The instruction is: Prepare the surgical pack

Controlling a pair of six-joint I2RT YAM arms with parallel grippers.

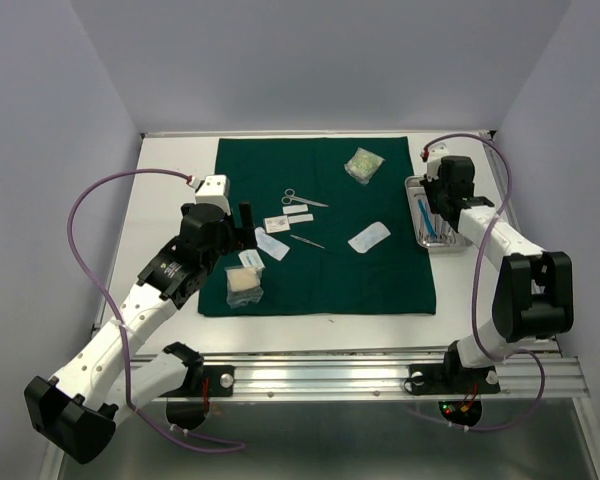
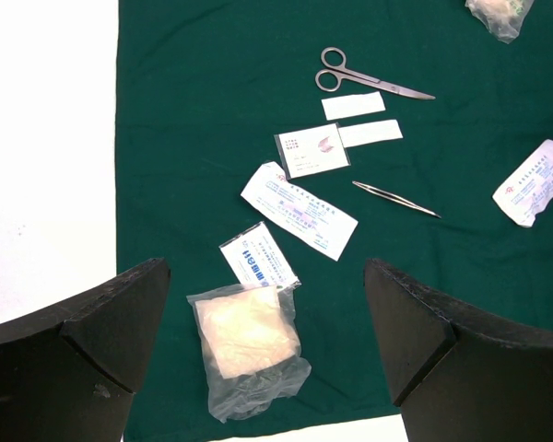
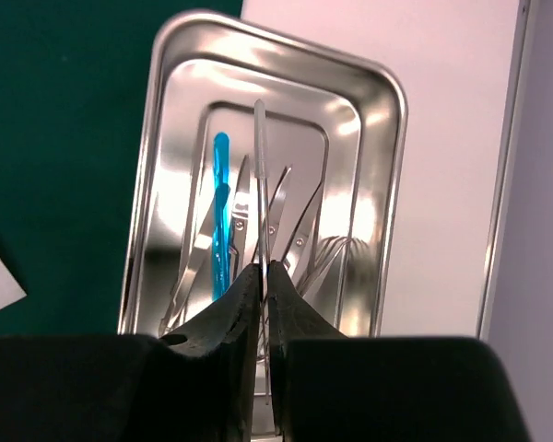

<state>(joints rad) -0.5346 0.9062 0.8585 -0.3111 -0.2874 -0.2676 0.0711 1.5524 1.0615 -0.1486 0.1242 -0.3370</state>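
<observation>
Right wrist: instrument (image 3: 260, 166) in right hand (image 3: 263, 269)

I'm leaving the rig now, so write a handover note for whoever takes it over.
Left claw: open, above a clear bag of white gauze, near-left on the dark green cloth drape.
Right claw: shut on a slim pale-tipped metal instrument over the rectangular steel tray at the drape's right edge.
Done: steel scissors, thin metal forceps and white paper packets lie on the drape.
Left, seemingly: place the held instrument; a blue-handled tool and other metal tools lie in the tray.
</observation>
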